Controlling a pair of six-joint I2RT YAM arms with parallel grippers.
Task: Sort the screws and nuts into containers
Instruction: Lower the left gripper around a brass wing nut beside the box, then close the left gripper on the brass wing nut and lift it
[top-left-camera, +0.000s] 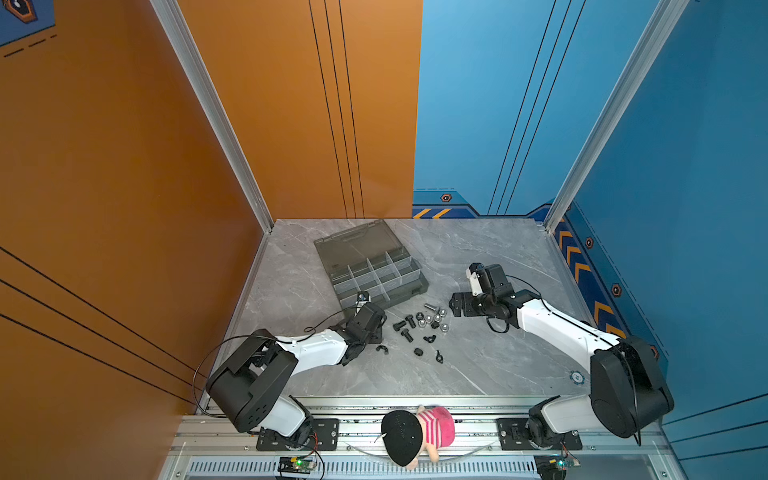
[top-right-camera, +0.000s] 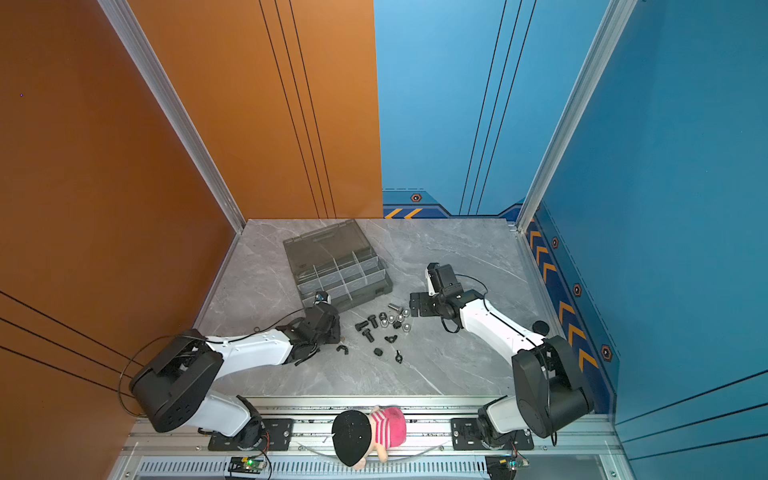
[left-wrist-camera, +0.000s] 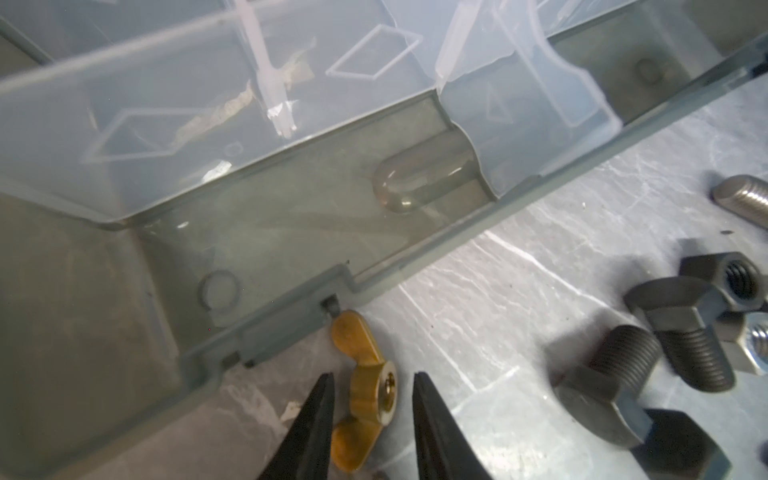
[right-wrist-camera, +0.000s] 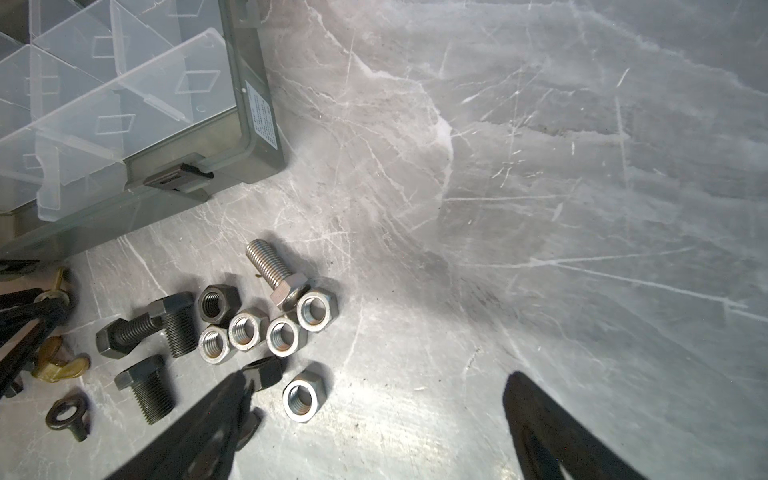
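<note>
**Left wrist view.** A brass wing nut (left-wrist-camera: 368, 395), dull gold, has two rounded wings on either side of a short hub whose threaded bore shows bright. It lies on the grey marbled bench (left-wrist-camera: 478, 332), just outside the front wall of the smoky translucent organiser case (left-wrist-camera: 291, 232).

The left jaws stand narrowly parted and straddle the hub, with one black finger (left-wrist-camera: 311, 424) on each side. A sliver of bench shows between the nut and the finger on the bore's side, so nothing is gripped.

The nut's long axis, wing tip to wing tip, runs parallel to the fingers and roughly square to the case wall. The far wing ends just beside a small lug on that wall, and the near wing lies further back between the fingers. The bore faces sideways, toward one finger.

**Right wrist view.** The right jaws are spread wide and hold nothing, their fingers (right-wrist-camera: 195, 432) above the bench beside the loose hardware. A long silver bolt (right-wrist-camera: 272, 272) lies with its head among silver hex nuts (right-wrist-camera: 282, 336). Black hex-head bolts (right-wrist-camera: 145, 388) lie on their sides next to them, and a second brass wing nut (right-wrist-camera: 62, 363) lies near the left fingers.

**Both top views.** The case (top-left-camera: 407, 291) sits with its lid laid back. The hardware forms a loose cluster on the bench in front of it, between the two arms.
</note>
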